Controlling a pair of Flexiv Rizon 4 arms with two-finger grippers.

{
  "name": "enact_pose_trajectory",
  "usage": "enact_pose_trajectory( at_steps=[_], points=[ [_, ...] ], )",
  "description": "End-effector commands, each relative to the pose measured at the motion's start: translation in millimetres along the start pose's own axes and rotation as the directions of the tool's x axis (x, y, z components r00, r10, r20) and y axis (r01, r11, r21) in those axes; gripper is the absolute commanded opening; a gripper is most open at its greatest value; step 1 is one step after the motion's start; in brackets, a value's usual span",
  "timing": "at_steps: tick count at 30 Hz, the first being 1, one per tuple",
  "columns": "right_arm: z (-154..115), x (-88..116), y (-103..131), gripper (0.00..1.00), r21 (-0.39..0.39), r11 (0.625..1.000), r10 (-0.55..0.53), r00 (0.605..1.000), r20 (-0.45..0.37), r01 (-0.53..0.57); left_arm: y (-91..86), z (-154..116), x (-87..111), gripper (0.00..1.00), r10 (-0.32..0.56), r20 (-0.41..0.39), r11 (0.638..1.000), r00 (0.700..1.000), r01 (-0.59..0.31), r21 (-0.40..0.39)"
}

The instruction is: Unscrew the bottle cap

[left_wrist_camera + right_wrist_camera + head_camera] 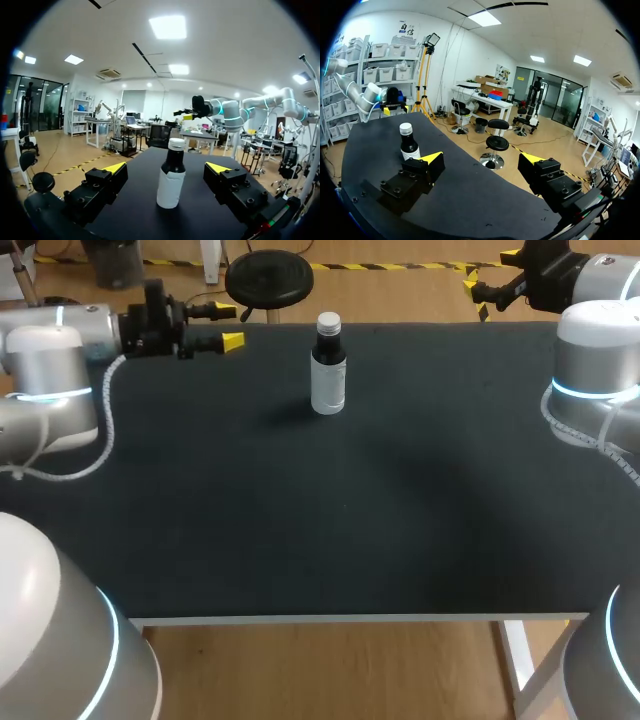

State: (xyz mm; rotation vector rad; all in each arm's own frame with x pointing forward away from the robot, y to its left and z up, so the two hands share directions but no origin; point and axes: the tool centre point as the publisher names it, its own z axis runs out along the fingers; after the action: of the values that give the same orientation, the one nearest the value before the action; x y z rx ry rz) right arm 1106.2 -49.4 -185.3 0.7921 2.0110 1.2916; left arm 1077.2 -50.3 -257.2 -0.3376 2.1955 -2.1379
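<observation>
Two grippers at the far corners, nothing gripped yet. At the left, left gripper [225, 326] level over the far edge of the table [300, 540], fingers spread wide and aimed at the bottle [328, 380] — likely lined up to steady its body. In the middle, bottle upright near that far edge, well apart from both, white cap [328, 322] on top. At the right, right gripper [476, 296] also wide open, seemingly just past the edge — hard to judge from above. Plenty of bare tabletop in front; little room behind before the drop.
</observation>
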Motion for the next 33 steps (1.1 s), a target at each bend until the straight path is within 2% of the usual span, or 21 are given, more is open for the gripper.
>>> enact_pose_trajectory(
  at_steps=[1,8,19,33],
  points=[
    [-0.8,0.1,0.0,1.0,0.0,1.0,0.0,1.0,-0.001,0.0,15.9,17.5,-15.8,1.0,0.012,-0.108,1.0,0.994,-0.009,0.027],
    [-0.8,0.1,0.0,1.0,0.0,1.0,0.0,1.0,-0.001,0.0,20.5,38.9,-20.4,1.0,0.074,-0.161,0.997,0.984,-0.071,0.02],
    [-0.8,0.1,0.0,1.0,0.0,1.0,0.0,1.0,-0.001,0.0,19.8,71.2,-17.8,1.0,0.102,-0.263,0.995,0.959,-0.097,0.032],
    [-0.8,0.1,0.0,1.0,0.0,1.0,0.0,1.0,-0.001,0.0,19.7,103.7,-8.0,1.0,0.097,-0.356,0.995,0.929,-0.079,0.063]
  ],
)
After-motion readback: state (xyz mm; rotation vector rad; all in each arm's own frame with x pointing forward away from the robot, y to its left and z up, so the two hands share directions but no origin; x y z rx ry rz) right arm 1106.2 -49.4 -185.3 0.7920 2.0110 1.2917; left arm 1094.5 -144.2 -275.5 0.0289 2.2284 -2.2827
